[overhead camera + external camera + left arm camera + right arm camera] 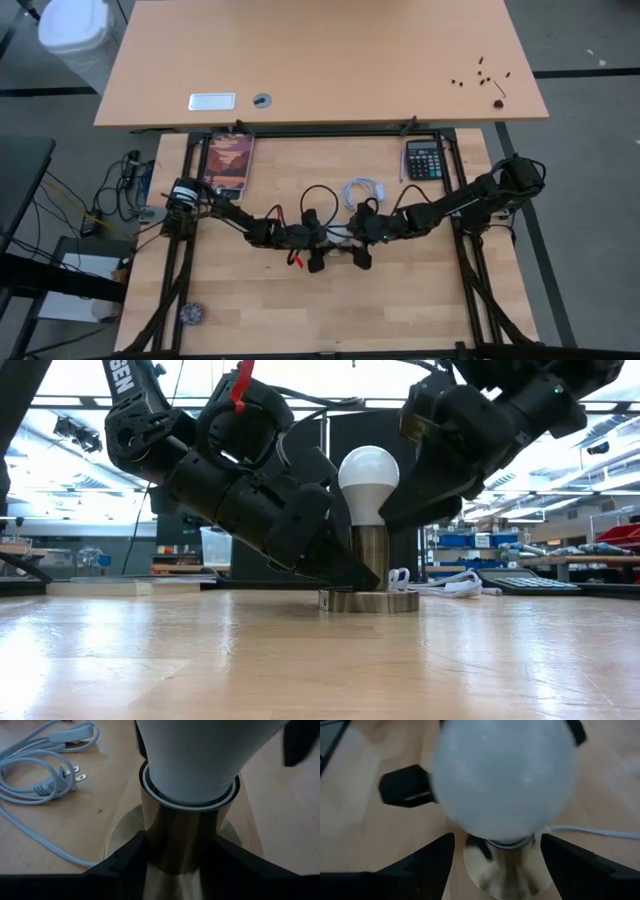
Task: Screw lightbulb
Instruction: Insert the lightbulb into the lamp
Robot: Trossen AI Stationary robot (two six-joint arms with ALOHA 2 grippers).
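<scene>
The white lightbulb [368, 478] stands upright in the brass socket [372, 556], whose round base disc [370, 601] rests flat on the wooden table. My left gripper [182, 862] comes in low from the table's left and is shut on the socket's stem. My right gripper [497, 845] comes down from the right, slanting. It is open, with one finger on each side of the bulb's lower half; I see no clear touch. In the high view the arms partly hide the bulb and socket. My left gripper pinches the socket's brass stem [180, 845] between its two fingers [132, 862], a little above the base disc. The fingers come from the table's left, slanting slightly down, and lie across the stem. The socket stands upright with its base disc on the table.
A coiled white cord with a plug [45, 775] lies just beyond the socket. A calculator [424, 158] and a picture booklet [230, 165] lie at the far edge. A small round thing [191, 314] sits near the left front corner. A larger desk [320, 60] stands behind.
</scene>
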